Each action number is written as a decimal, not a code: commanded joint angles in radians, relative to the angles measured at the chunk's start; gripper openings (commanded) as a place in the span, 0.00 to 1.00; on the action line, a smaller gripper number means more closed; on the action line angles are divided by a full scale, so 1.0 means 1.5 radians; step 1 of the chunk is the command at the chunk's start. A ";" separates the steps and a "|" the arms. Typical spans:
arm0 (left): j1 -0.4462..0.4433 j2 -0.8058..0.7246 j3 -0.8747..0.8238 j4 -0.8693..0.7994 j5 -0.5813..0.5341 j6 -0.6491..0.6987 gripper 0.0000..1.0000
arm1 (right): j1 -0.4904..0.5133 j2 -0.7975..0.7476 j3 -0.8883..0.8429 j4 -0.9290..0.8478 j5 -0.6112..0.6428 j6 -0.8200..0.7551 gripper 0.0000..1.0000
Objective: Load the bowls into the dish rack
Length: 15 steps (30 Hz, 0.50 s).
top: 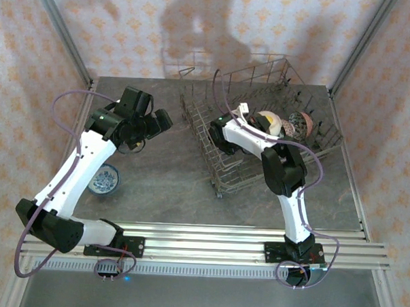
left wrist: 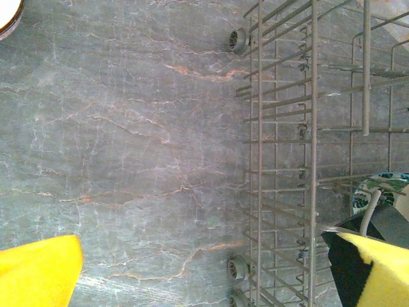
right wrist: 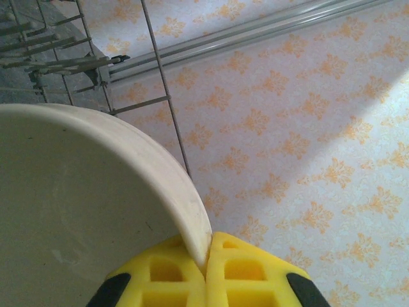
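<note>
Grey wire dish rack (top: 218, 164): rectangular, tall grid sides, small wheels, set askew on the veined grey stone counter (top: 169, 186), long axis roughly left to right. Right gripper (right wrist: 206, 268) is at the rack's middle, yellow jaws pinching the thick rim of a plain cream bowl (right wrist: 77, 204), smooth hollow facing the wrist. Deeper in the rack, on edge: a cream-brown bowl (top: 269, 122) and a pink-patterned bowl (top: 301, 124). Left gripper (left wrist: 204, 256) is left of the rack, jaws spread wide over bare counter. A blue-white bowl (top: 107, 180) sits upright, well left of the rack.
</note>
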<state>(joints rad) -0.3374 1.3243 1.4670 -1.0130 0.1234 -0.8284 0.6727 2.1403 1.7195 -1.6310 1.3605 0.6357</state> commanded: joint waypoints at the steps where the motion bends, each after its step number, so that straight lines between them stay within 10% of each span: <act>1: 0.007 -0.002 0.000 0.015 0.004 0.002 0.99 | 0.014 -0.015 -0.013 -0.097 0.010 0.022 0.00; 15: 0.007 0.001 -0.001 0.016 0.008 0.000 0.99 | 0.016 -0.005 -0.007 -0.096 -0.019 0.007 0.22</act>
<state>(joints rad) -0.3374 1.3243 1.4670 -1.0054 0.1280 -0.8288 0.6762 2.1403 1.7138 -1.6306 1.3388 0.6292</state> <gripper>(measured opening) 0.994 0.207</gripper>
